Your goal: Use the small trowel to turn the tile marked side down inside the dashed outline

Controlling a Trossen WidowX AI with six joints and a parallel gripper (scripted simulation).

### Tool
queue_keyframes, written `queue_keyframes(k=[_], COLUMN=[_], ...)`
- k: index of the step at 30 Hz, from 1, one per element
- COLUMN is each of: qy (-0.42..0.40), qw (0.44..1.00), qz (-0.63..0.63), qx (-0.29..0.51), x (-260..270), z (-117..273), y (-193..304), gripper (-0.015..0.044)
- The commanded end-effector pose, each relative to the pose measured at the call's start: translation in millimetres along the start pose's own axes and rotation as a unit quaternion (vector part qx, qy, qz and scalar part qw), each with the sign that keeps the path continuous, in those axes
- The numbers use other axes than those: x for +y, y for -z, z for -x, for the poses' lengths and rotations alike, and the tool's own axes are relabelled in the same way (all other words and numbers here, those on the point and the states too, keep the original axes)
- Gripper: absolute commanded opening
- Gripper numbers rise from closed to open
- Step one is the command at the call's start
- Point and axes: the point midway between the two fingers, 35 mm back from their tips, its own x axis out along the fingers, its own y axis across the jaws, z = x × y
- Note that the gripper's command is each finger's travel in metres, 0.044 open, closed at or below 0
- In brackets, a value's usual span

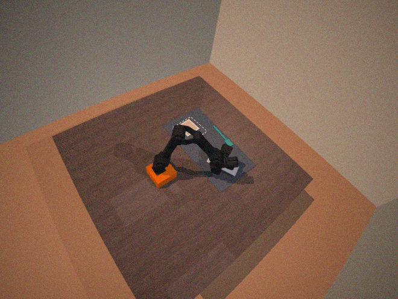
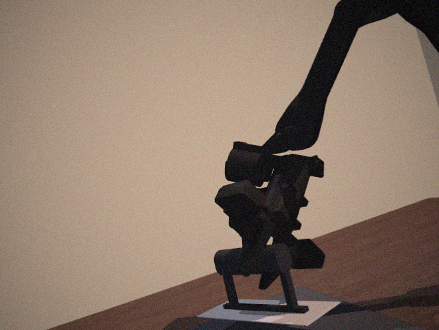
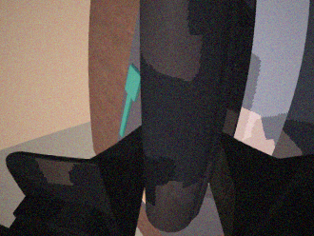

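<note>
My gripper (image 1: 227, 162) (image 2: 264, 303) (image 3: 174, 127) points down over the near end of the dark mat (image 1: 208, 123). It is shut on the trowel, whose dark handle (image 3: 180, 88) runs between the fingers. The trowel's pale grey-blue blade (image 1: 234, 171) (image 2: 315, 310) lies flat on the mat under the fingertips. A tan tile (image 1: 190, 123) lies inside the dashed outline (image 1: 198, 124) at the far end of the mat, partly hidden by my elbow. I cannot tell which of its sides faces up.
A slim teal tool (image 1: 222, 135) (image 3: 129, 97) lies on the mat between the outline and my gripper. My orange base (image 1: 162, 175) stands on the dark wooden table (image 1: 128, 193) (image 2: 372, 248) left of the mat. Walls close in behind and to the right.
</note>
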Motion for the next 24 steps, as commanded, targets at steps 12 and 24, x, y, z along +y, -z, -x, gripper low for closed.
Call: queue_keyframes(k=[12, 24], qy=[-0.006, -0.006], qw=[1.000, 1.000], qz=[0.007, 0.007], qx=[-0.001, -0.001], x=[-13.4, -23.5], z=[-13.6, -22.4], y=[-1.5, -1.3], gripper=[0.0000, 0.0053])
